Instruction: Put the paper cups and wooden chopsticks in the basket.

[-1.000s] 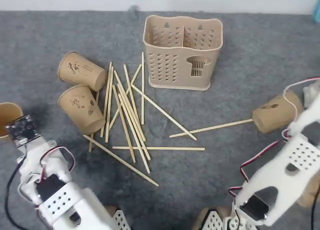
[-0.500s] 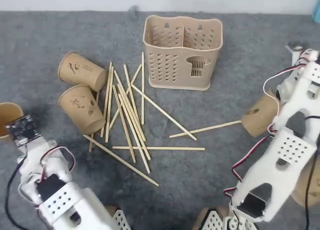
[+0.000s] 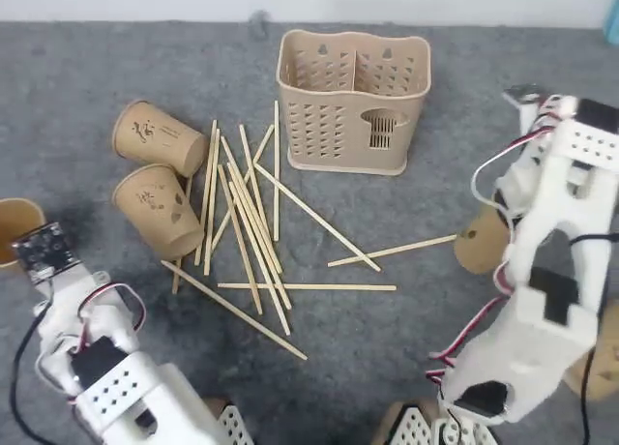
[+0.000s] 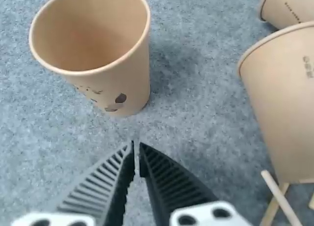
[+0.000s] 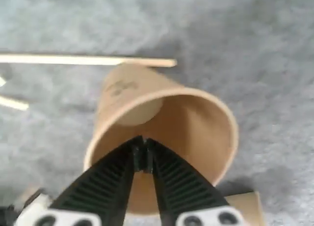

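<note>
The basket (image 3: 353,102) stands upright at the far middle of the grey tabletop (image 3: 387,353), with a divider splitting it into two compartments.

Right of the basket and a little nearer, the right arm bends down over the right cup (image 3: 476,244). That cup lies on its side. The right claw (image 5: 143,155) sits at the cup's mouth with its fingers pressed together, and it looks to be pushing the cup along, holding nothing. A lone stick (image 3: 392,251) lies between this cup and the pile, its far end just beside the cup's base. Another cup (image 3: 602,363) peeks out behind the same arm, well nearer than the basket and far to its right.

Left of the basket and slightly nearer, the chopsticks (image 3: 276,164) lie in a loose criss-crossed heap flat on the tabletop, reaching from just beside the basket's left corner back toward the arms. Two cups lie on their sides against the heap's left edge, the top cup (image 3: 160,135) farther back and the low cup (image 3: 155,211) nearer.

Far left of the basket stands an upright cup (image 4: 93,54), mouth up. The left claw (image 4: 136,157) hangs just short of it, closed and holding nothing, tips apart from the cup's wall.
</note>
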